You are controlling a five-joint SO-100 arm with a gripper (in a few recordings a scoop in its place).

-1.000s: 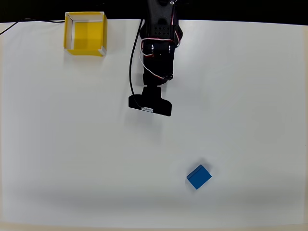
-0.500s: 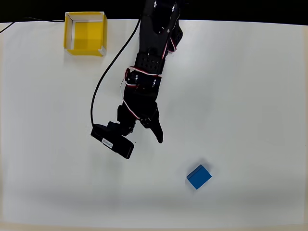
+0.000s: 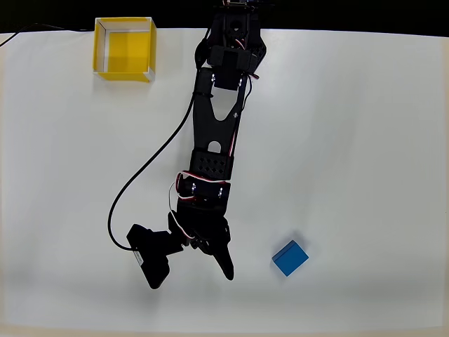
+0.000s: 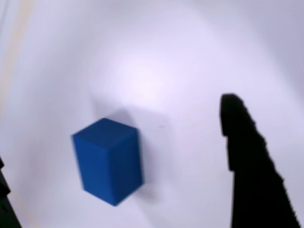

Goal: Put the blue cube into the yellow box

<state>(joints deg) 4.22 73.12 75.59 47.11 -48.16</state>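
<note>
From my station, the overhead view shows the black arm [image 3: 214,133] stretched from its base at the top edge down the white table [image 3: 365,126], with a black cable [image 3: 133,193] looping off its left side. The gripper [image 3: 210,270] sits near the lower part of the table. One pointed finger [image 3: 226,265] is plain to see, angled down and to the right; the black block [image 3: 149,256] to its left I take to be the wrist camera housing. I cannot tell from this view how far the jaws stand apart.

The wrist view settles part of that: a dark finger [image 4: 249,166] stands at the right of the picture and a sliver of black at the lower left corner, with open table between them, so I read the claw as open and holding nothing.

The blue cube [image 3: 290,258] rests on the table to the right of the gripper in the overhead view, near but apart from the finger. In the wrist view the blue cube [image 4: 108,160] lies left of the finger, untouched, with its shadow beside it.

The yellow box [image 3: 124,48] sits at the top left of the table, well apart from the cube, with nothing inside it.
</note>
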